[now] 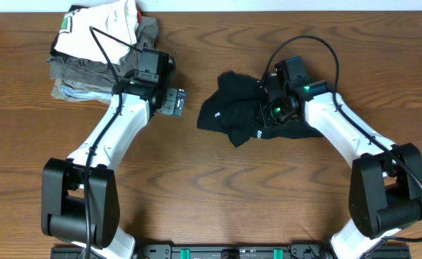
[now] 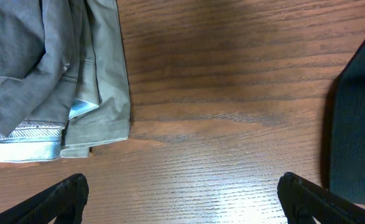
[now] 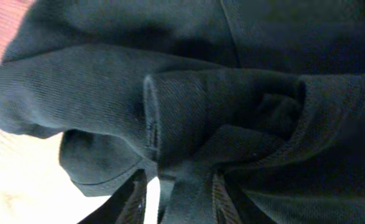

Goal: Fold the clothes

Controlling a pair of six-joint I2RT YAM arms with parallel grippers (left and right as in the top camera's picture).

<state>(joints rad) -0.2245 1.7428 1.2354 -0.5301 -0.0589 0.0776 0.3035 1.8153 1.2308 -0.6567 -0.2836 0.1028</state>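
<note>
- left arm [image 1: 117, 129] rises from the near left corner of the table [image 1: 211, 194] and reaches toward the far side; the left gripper [image 1: 173, 102] points toward the centre, just beside the stack of folded garments [image 1: 88, 72].
- right arm [image 1: 347, 129] rises from the near right corner and bends inward; the right gripper [image 1: 274, 108] is lowered onto the right part of the black garment [image 1: 228, 108].
- surface: brown wood-grain table top, bare between the stack and the black garment.
- the stack sits at the far left: a white garment [image 1: 103, 29] on top, a grey-olive garment [image 2: 101, 74] below, and a light blue garment [image 2: 20, 146] at the bottom edge.
- the black garment lies crumpled right of centre, well apart from the stack, with small white lettering [image 1: 259, 134] near its lower edge.
- left fingers [image 2: 64, 196]: spread wide, holding nothing, above bare wood.
- right fingers [image 3: 131, 200]: partly closed, one on each side of a bunched fold of the black garment. a bright sliver shows between one finger and the cloth, so a firm clamp cannot be confirmed.
</note>
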